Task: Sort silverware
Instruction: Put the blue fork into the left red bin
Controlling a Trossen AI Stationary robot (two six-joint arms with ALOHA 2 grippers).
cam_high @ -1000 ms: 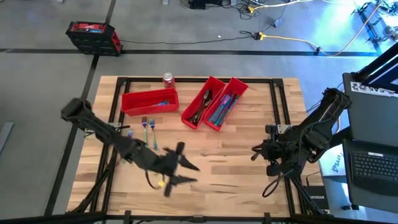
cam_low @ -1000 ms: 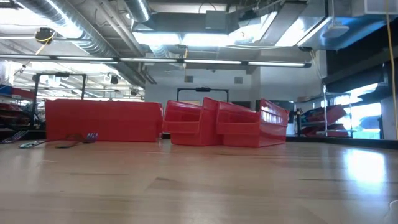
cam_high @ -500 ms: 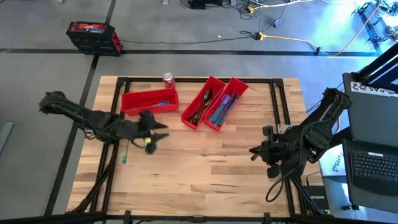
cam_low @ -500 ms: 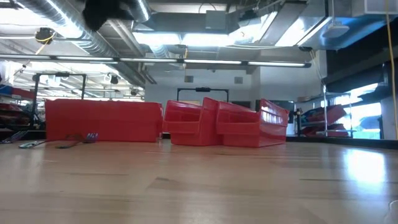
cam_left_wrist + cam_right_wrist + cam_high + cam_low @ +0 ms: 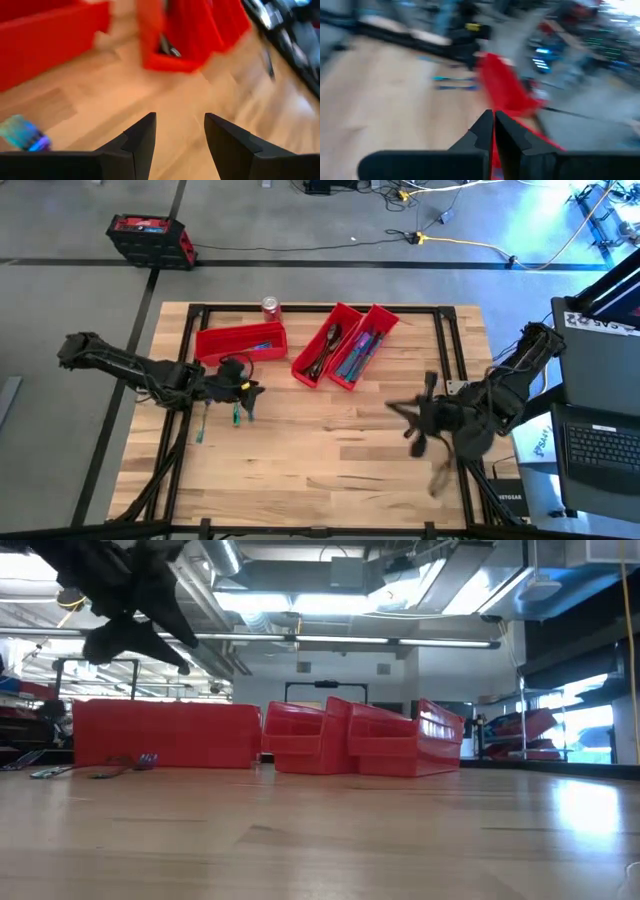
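The left tool (image 5: 243, 388) hangs half open and empty over the loose forks (image 5: 236, 412) on the desk (image 5: 330, 450). It should drop straight onto one fork. The right tool (image 5: 408, 420) waits shut.

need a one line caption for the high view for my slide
Left gripper, open and empty, hovers over loose silverware beside three red bins; right gripper shut near the table's right edge.

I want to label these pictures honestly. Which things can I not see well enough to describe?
- Forks on the table: high view, partly hidden under the left gripper.
- Right gripper: high view, smeared by motion.
- Contents of the red bins: low view, hidden behind their walls.
- Loose silverware: right wrist view, too blurred to name.
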